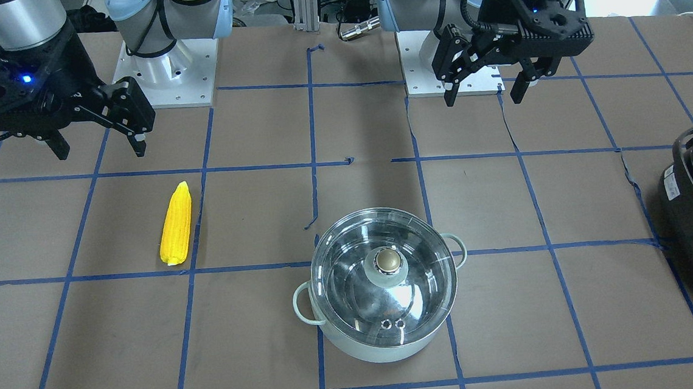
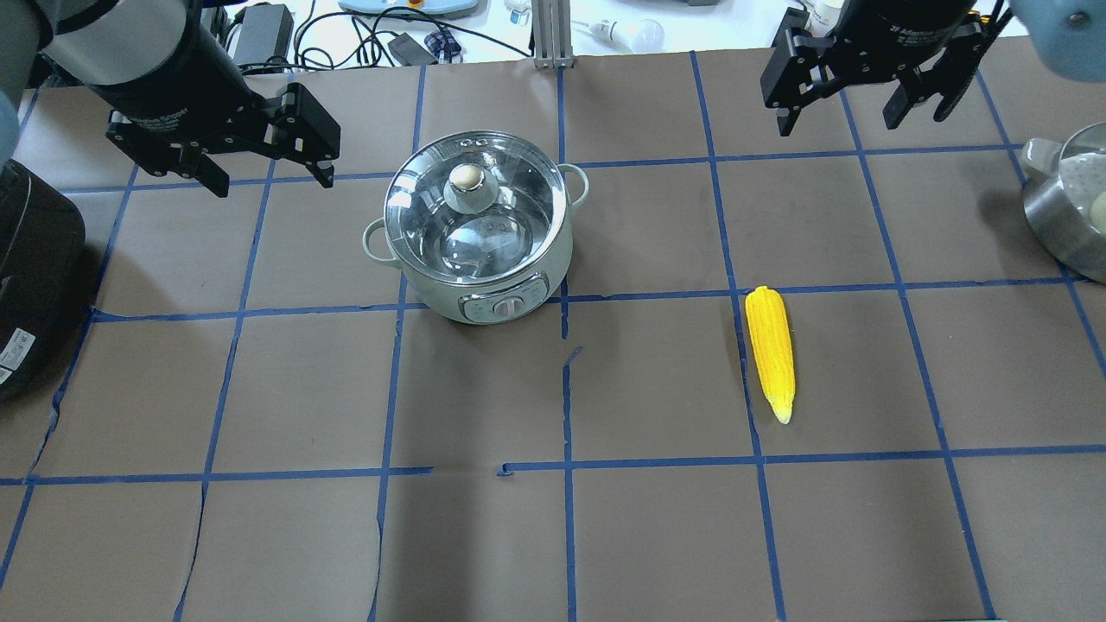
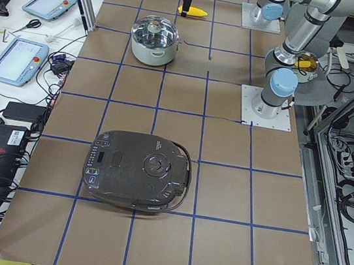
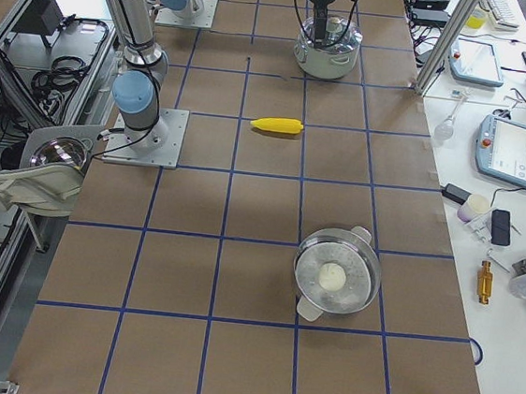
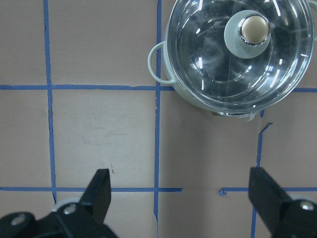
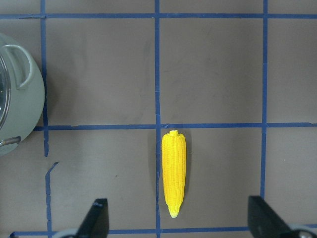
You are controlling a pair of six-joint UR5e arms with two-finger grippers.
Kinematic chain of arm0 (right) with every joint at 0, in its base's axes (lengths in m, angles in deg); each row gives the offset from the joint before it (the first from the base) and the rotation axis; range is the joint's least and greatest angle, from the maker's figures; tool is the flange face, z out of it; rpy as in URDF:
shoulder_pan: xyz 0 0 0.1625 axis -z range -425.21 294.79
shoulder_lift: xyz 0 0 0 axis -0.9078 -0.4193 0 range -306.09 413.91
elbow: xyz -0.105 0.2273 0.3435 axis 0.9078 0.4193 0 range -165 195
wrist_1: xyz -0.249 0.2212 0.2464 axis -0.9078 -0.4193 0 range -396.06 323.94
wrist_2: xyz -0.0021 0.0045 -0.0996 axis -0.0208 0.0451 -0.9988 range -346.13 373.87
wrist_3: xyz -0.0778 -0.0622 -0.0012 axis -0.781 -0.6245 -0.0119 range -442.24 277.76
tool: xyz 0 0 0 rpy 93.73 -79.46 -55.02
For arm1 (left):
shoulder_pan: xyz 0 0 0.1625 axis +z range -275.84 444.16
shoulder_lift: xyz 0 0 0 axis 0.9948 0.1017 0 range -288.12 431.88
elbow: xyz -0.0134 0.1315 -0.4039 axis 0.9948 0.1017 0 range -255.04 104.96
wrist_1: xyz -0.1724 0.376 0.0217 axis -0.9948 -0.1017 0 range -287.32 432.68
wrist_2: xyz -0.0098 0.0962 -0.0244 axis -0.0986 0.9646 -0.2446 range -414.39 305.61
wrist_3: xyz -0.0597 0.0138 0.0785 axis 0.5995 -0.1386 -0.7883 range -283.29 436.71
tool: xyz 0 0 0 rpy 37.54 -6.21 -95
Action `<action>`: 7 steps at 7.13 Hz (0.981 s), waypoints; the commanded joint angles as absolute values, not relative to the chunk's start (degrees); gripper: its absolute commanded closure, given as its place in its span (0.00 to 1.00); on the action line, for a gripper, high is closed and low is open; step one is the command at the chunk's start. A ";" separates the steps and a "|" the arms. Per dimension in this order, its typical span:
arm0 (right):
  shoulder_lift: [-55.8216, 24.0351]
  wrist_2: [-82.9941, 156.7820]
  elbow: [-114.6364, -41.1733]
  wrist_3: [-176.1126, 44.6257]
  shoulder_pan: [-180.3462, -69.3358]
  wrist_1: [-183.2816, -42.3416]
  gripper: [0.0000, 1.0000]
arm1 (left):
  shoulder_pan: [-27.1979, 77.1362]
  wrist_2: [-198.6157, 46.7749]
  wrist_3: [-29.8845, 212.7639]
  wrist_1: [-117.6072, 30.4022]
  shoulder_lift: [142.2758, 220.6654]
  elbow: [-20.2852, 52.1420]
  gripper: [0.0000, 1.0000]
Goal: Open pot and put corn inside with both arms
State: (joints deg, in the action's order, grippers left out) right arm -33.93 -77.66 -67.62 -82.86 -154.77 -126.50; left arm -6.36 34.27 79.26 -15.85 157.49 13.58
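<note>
Table [image 2: 657, 536]: brown paper, blue tape grid. Far left edge: black appliance [image 2: 34, 276], bulky, flat on the table, well apart from the rest. Left gripper [image 2: 270, 173]: raised well above the table, fingers pointing down, jaws spread wide, nothing between them; its wrist view has the pot ahead of the fingers and off to one side, not under them. Pot [image 2: 510, 285]: pale green, upright, left of the table's middle, one loop handle to each side, dial panel on the near side. Lid [image 2: 449, 233]: glass, seated on the pot's rim, brass knob [image 2: 467, 178] at its centre; steel inside shows through. Corn [image 2: 770, 350]: yellow cob, flat on the table right of the pot and well apart from it, just beside a tape line, pointed tip toward the near side. Right gripper [image 2: 838, 117]: raised well above the table, fingers down, jaws spread wide, holding nothing; its wrist view has the corn lying below, between the two fingers, touching neither. Far right edge: steel pot [image 2: 1050, 216], open, a pale round item inside.
</note>
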 commanded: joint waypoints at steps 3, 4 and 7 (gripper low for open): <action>-34.67 -77.71 -67.35 -83.47 -154.42 -125.46 0.00 | -6.36 34.29 79.26 -15.83 157.31 13.99 0.00; -34.59 -77.80 -67.18 -83.39 -154.77 -125.01 0.00 | -6.36 34.38 79.35 -15.83 157.22 13.99 0.00; -34.68 -76.74 -67.79 -83.65 -154.77 -121.42 0.00 | -6.36 34.29 79.08 -14.00 157.39 15.39 0.00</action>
